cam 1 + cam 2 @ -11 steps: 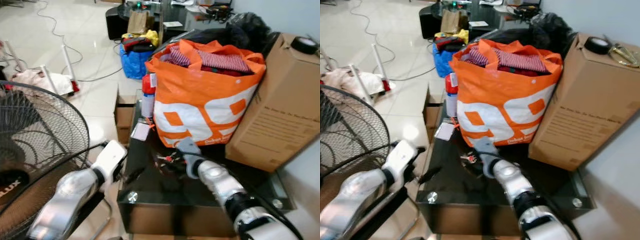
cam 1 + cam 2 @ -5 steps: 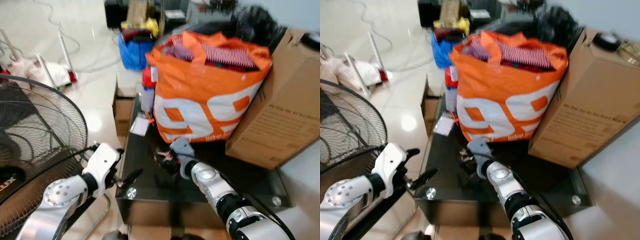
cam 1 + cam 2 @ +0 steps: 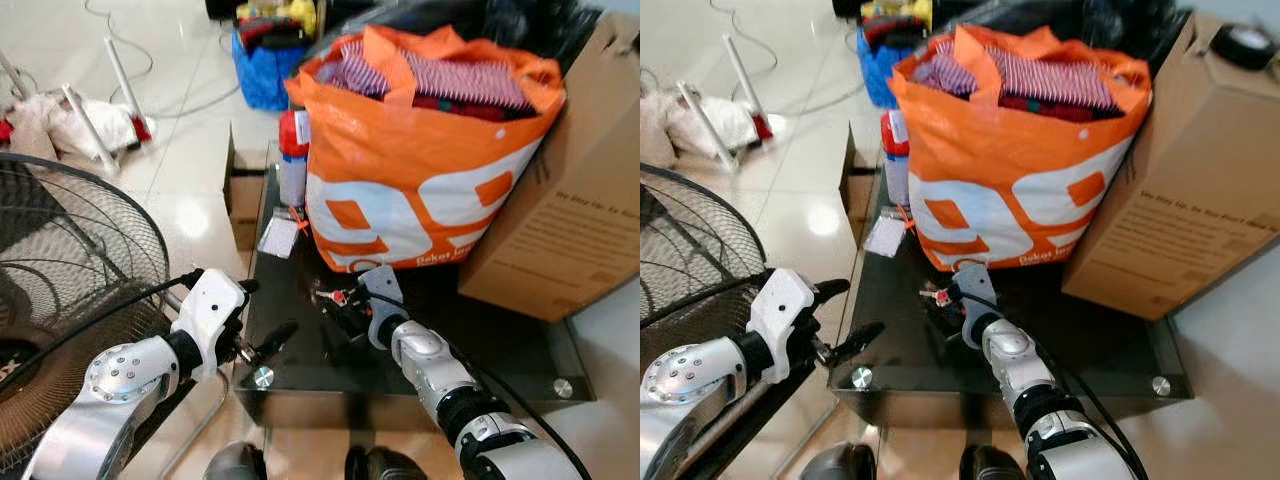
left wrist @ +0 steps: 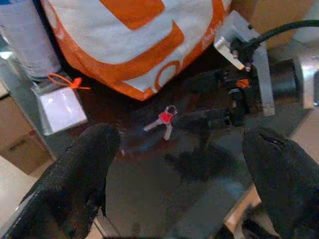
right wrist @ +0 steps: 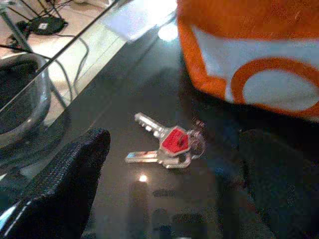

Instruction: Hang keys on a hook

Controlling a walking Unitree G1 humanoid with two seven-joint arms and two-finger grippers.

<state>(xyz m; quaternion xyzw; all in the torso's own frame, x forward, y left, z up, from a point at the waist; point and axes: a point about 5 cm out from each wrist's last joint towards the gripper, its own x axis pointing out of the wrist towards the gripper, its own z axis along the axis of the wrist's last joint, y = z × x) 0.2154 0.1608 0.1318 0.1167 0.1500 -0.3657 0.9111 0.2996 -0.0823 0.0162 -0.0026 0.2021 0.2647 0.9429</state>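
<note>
A small bunch of keys [image 5: 167, 144] with a red head lies flat on the black glass table [image 3: 500, 340], just in front of the orange bag. My right gripper [image 3: 338, 308] hovers low over the table with its fingers [image 5: 75, 184] open on either side of the keys, not touching them. My left gripper [image 3: 262, 312] is open at the table's front left edge, pointing at the keys [image 4: 162, 119] from a short way off. It holds nothing.
A full orange shopping bag [image 3: 420, 170] and a large cardboard box [image 3: 570, 200] fill the table's back. A spray can [image 3: 293, 170] and a white tag [image 3: 278, 237] sit at the back left. A floor fan [image 3: 70, 260] stands close on my left.
The camera has tipped down and moved nearer the table. My left gripper has hardly moved at the table's front left edge. The right gripper stays over the keys.
</note>
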